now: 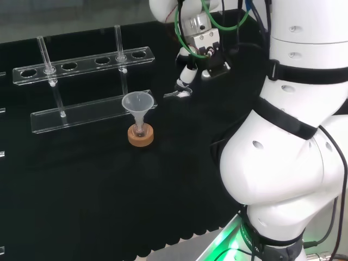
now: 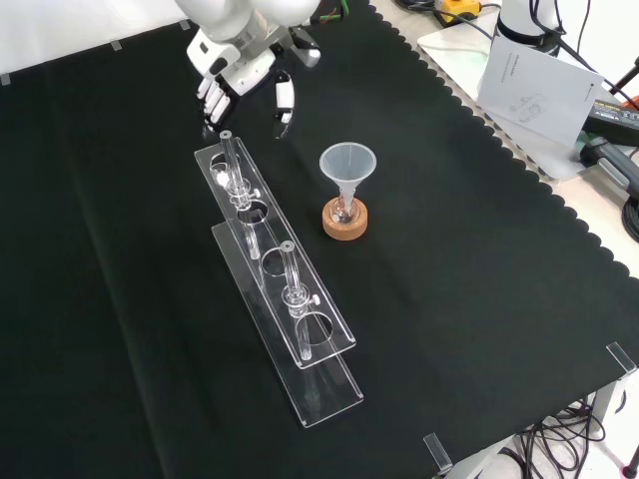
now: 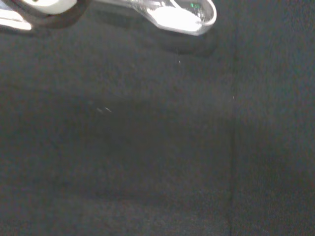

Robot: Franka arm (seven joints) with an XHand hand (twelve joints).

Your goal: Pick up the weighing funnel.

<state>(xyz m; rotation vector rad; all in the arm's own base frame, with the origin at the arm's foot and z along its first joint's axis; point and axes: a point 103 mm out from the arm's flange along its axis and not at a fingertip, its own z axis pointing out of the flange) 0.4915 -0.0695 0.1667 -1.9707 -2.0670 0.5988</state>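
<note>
The weighing funnel (image 1: 182,93) is a small clear scoop with white powder in it. In the head view it lies on the black cloth, to the right of the big funnel (image 1: 138,102). The hand (image 1: 190,69) hangs right above it, one white fingertip (image 1: 183,82) reaching down to its stem end. In the front view the hand (image 2: 235,70) points down at the cloth with its fingers fairly straight and its thumb (image 2: 285,100) spread apart from them. The wrist view shows the weighing funnel (image 3: 179,17) close up, with a fingertip (image 3: 49,6) beside its stem. No finger is curled round it.
The big funnel (image 2: 346,163) stands with its stem in a small flask on a cork ring (image 2: 344,222). A clear two-tier test tube rack (image 2: 270,269) holding two glass tubes stands left of the ring in the front view. White arm links (image 1: 293,136) fill the head view's right.
</note>
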